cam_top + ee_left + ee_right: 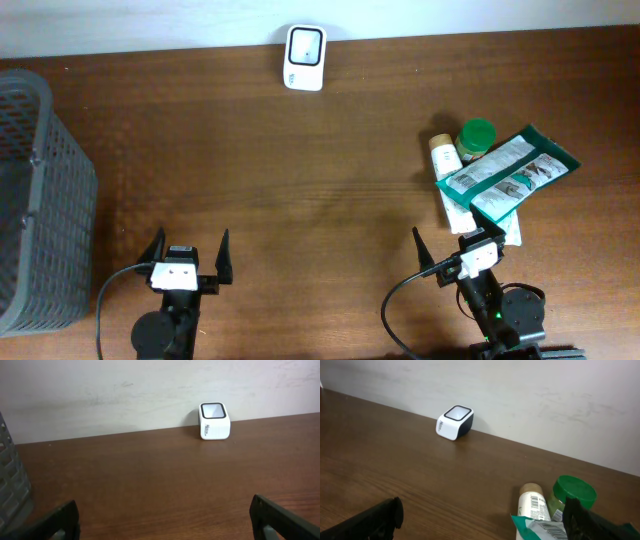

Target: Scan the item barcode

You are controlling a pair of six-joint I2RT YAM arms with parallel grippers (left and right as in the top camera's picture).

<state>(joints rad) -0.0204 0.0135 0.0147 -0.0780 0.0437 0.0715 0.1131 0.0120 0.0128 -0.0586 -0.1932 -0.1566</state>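
Currently we find both arms at lower edge of overhead frame. Left gripper (pixel 192 242): jaws fully spread, nothing held, over bare table (pixel 320 180). Right gripper (pixel 458 240): jaws likewise wide apart, empty, at lower end of item pile. Items grouped right of centre: pouch (pixel 512 172) lying across white packet (pixel 452 210); jar (pixel 477 138) and tube (pixel 443 155) side by side just above. We read barcode (pixel 536 506) on tube in right wrist view. Scanner (pixel 304 44) top centre, against wall, well apart from items. Basket (pixel 40 200) at left edge.
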